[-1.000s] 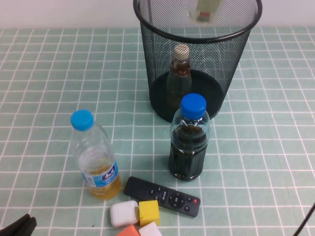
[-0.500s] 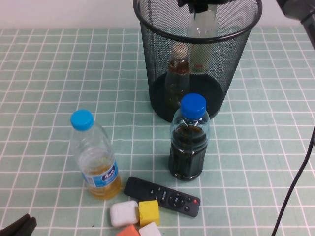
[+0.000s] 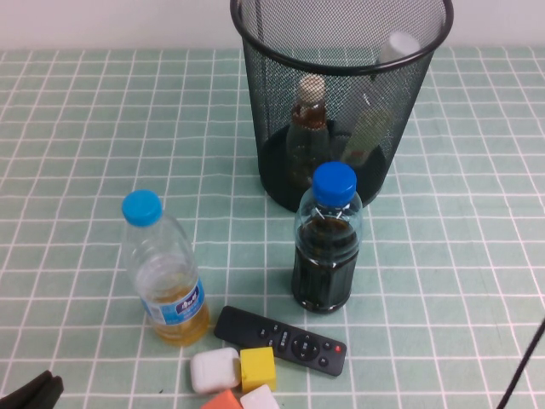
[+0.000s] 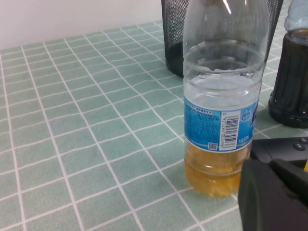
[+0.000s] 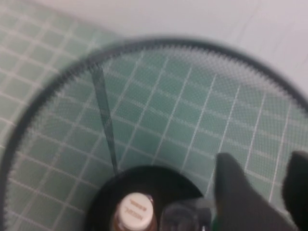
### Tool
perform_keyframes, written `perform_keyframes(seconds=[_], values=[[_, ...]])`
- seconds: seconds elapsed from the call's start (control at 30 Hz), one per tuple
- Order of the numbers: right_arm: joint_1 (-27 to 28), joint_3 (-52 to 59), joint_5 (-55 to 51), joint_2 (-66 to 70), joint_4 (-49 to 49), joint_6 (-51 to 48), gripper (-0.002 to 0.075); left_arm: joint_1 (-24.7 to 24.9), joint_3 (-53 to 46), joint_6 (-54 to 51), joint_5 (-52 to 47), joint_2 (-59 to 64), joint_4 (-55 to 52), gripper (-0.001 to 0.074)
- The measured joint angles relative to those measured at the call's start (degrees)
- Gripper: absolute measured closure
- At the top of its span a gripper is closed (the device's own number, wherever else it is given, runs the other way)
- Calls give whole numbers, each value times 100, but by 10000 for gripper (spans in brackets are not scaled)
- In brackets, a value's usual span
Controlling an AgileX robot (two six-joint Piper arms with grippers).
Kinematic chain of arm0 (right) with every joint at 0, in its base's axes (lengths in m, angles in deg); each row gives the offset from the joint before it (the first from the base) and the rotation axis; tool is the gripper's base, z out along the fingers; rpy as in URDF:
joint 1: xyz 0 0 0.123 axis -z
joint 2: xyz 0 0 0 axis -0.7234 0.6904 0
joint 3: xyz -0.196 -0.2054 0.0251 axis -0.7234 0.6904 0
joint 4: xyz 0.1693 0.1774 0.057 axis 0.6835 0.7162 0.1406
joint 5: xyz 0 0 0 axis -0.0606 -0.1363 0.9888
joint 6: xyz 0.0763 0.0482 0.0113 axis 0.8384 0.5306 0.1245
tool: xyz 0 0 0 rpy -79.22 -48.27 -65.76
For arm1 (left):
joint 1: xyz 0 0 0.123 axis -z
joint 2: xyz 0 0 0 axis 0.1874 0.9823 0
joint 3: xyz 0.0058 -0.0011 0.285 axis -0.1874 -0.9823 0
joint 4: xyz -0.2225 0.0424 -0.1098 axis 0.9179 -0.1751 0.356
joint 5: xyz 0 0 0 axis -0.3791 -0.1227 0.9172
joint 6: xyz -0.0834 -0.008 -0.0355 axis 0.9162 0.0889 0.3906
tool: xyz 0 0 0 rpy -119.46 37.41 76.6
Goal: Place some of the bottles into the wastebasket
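Note:
The black wire-mesh wastebasket (image 3: 341,51) stands at the back middle of the table. Inside it the small bottle with a beige cap (image 3: 312,119) stands upright. The larger white-capped bottle (image 3: 375,119) leans against the basket's right wall, cap near the rim. My right gripper (image 5: 269,187) is out of the high view. In its wrist view it hovers above the basket (image 5: 57,86), open and empty, with the beige cap (image 5: 135,208) below. My left gripper (image 3: 30,394) rests shut at the front left corner, beside the yellow-liquid bottle (image 4: 221,110).
A blue-capped bottle of dark liquid (image 3: 327,243) stands just in front of the basket. A blue-capped bottle of yellow liquid (image 3: 166,273) stands at the front left. A black remote (image 3: 281,341) and several small blocks (image 3: 238,375) lie at the front edge.
The larger bottle was held over the basket, went down into it, and now leans inside, let go. My right gripper has risen out of the high view.

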Motion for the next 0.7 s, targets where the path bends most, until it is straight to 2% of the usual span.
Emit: perform_keyframes(seconds=[0.07, 0.13, 0.47, 0.7], values=[[0, 71, 11, -337, 67, 0, 699, 0, 0, 0, 0, 0, 0, 737], [0, 333, 11, -761, 106, 0, 726, 0, 0, 0, 0, 0, 0, 737], [0, 3587, 11, -3207, 191, 151, 726, 0, 0, 0, 0, 0, 0, 737], [0, 4694, -8, -4294, -463, 384, 727, 0, 0, 0, 0, 0, 0, 737]])
